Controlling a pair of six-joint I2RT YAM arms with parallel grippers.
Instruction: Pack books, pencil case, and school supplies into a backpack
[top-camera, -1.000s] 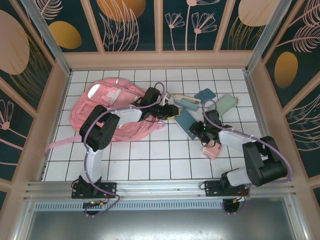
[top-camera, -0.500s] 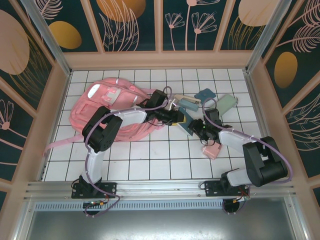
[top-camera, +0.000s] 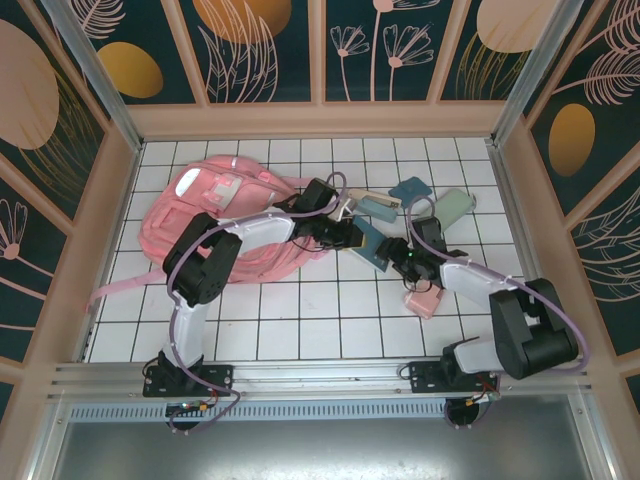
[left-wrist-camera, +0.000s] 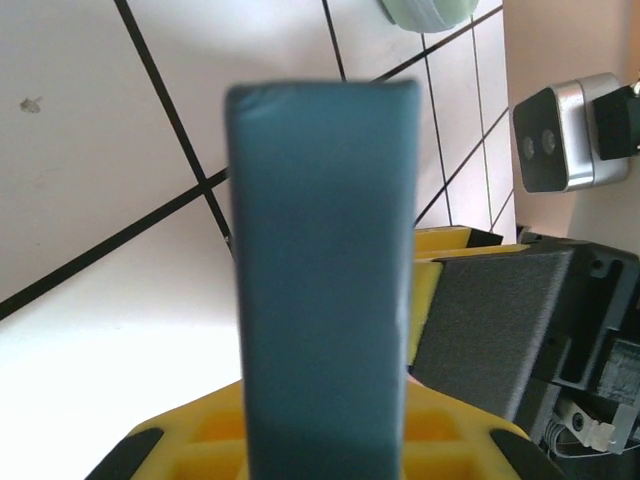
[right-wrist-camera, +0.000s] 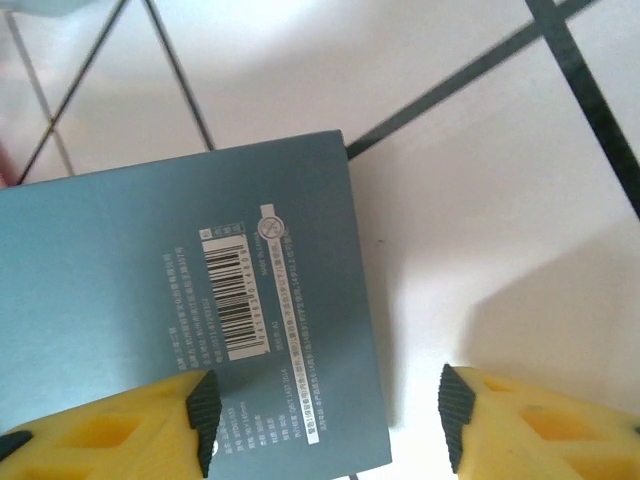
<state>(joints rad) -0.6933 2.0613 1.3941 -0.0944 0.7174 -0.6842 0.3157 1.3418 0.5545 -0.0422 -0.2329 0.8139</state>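
My left gripper (top-camera: 353, 234) is shut on a flat teal pad (top-camera: 372, 243), one of the school supplies, just right of the pink backpack (top-camera: 215, 210). In the left wrist view the pad (left-wrist-camera: 320, 250) stands edge-on between the yellow jaws of that gripper (left-wrist-camera: 322, 445). My right gripper (top-camera: 394, 251) is open at the pad's other end. In the right wrist view its black fingertips (right-wrist-camera: 205, 415) straddle the pad's barcode corner (right-wrist-camera: 200, 310) with a wide gap around the right gripper (right-wrist-camera: 330, 415). The books and pencil case are in view.
Behind the grippers lie a teal-and-beige bar (top-camera: 375, 205), another teal pad (top-camera: 410, 188) and a mint pouch (top-camera: 452, 208). A pink block (top-camera: 424, 300) sits right of centre. A long pink strap (top-camera: 120, 290) trails to the left. Wooden walls (top-camera: 320, 120) enclose the tiled table (top-camera: 300, 320).
My left gripper moved right from the backpack and closed on the teal pad. My right gripper opened and released it. The pad tilted up off the table.
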